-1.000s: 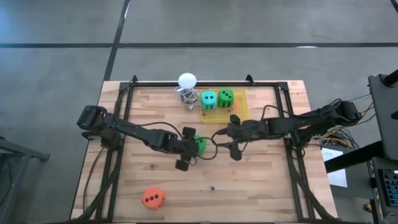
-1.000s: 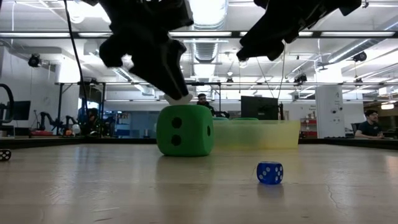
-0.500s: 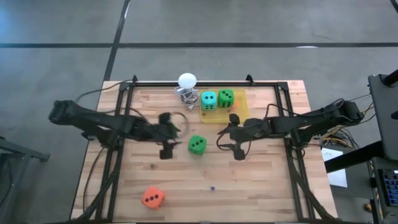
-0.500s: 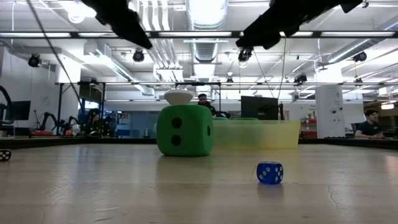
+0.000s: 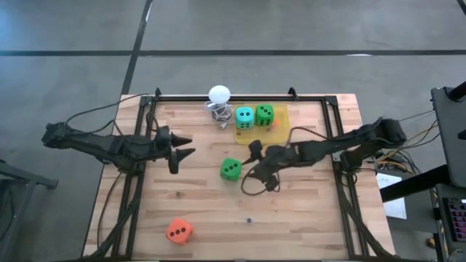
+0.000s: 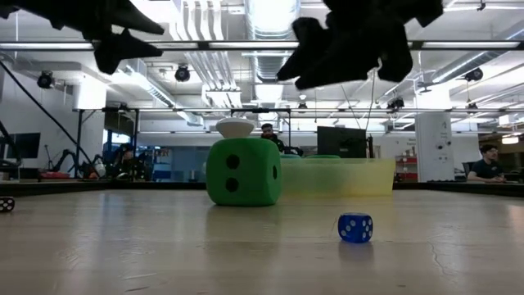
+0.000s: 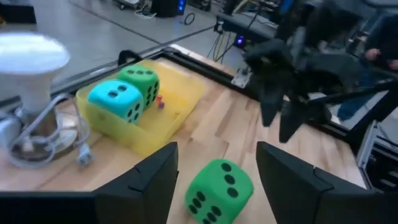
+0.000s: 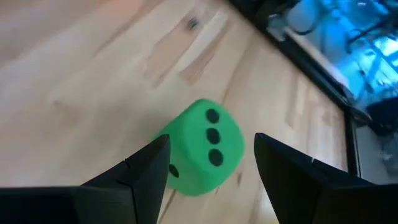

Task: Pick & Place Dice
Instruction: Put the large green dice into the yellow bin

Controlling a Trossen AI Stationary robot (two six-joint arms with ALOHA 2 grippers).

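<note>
Now right hand (image 5: 263,175) open, just beside loose green die (image 5: 231,169); off-centre closure could nudge soft cube away.

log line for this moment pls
left gripper: open, empty | right gripper: open, beside green die | green die: on table, outside yellow tray

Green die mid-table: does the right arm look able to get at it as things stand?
Probably yes. The right gripper sits just beside the loose green die with open jaws, and bare table lies around it. The left gripper has backed off.
</note>
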